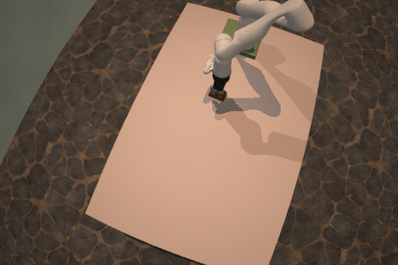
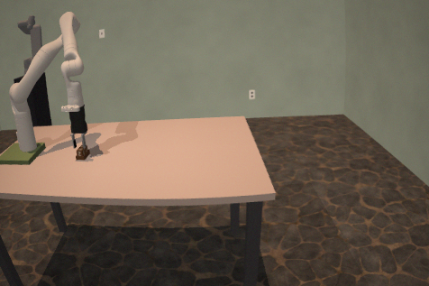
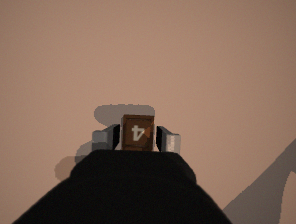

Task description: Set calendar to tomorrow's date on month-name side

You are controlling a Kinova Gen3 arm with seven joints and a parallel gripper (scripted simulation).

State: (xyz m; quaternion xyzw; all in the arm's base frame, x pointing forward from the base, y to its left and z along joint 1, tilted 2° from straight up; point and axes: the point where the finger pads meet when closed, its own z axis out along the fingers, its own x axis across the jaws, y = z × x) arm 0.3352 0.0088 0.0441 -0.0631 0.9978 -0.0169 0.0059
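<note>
The calendar [image 1: 216, 97] is a small brown block on the pink table, just in front of the arm's base; it also shows in the exterior view [image 2: 82, 153]. Tray and cubes cannot be told apart in the top and exterior views. In the wrist view I look straight down on a brown cube [image 3: 137, 131] whose top face carries a white 4, seen upside down. My gripper [image 3: 138, 134] is open and empty, with one grey finger on each side of the cube. In the exterior view the gripper [image 2: 78, 143] hangs a little above the calendar, pointing down.
The arm stands on a green base plate [image 1: 244, 38] at the table's far end, which also shows in the exterior view [image 2: 20, 153]. A dark stand [image 2: 33, 80] is behind the table. The table's edges are far from the calendar.
</note>
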